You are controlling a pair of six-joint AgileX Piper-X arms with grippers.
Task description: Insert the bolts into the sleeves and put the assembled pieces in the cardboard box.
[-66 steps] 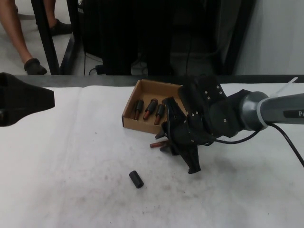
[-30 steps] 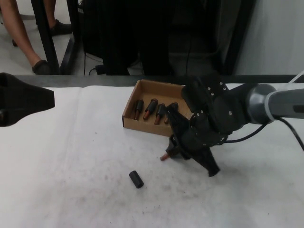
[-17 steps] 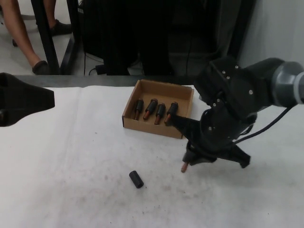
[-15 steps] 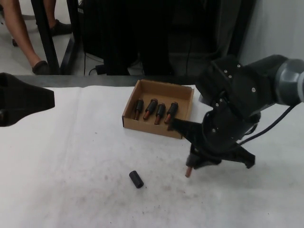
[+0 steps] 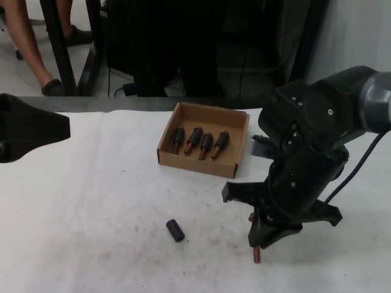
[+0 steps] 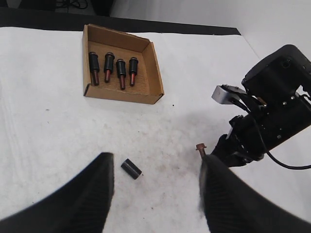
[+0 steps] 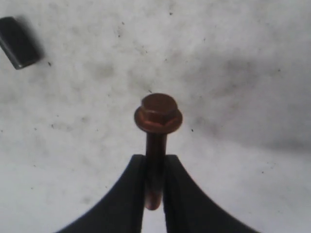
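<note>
My right gripper [image 5: 259,240] is shut on a copper bolt [image 5: 256,254], which it holds by the shank with the hex head [image 7: 158,112] pointing up. A loose black sleeve [image 5: 175,230] lies on the white bench to the left of it, and it also appears in the right wrist view as the sleeve [image 7: 18,42], apart from the bolt. Several assembled pieces [image 5: 199,141] lie in a row inside the cardboard box [image 5: 195,165] at the back. My left gripper [image 6: 156,162] hangs open high above the bench, over the sleeve [image 6: 131,169].
The left arm's dark body [image 5: 30,128] sits at the far left of the high view. A dark frame and the bench's back edge [image 5: 122,104] run behind the box. The white bench surface [image 5: 91,201] around the sleeve is bare and stained.
The right arm lifted the bolt from beside the box, carried it toward the front of the bench and turned it head up. The sleeve and left arm stayed put.
</note>
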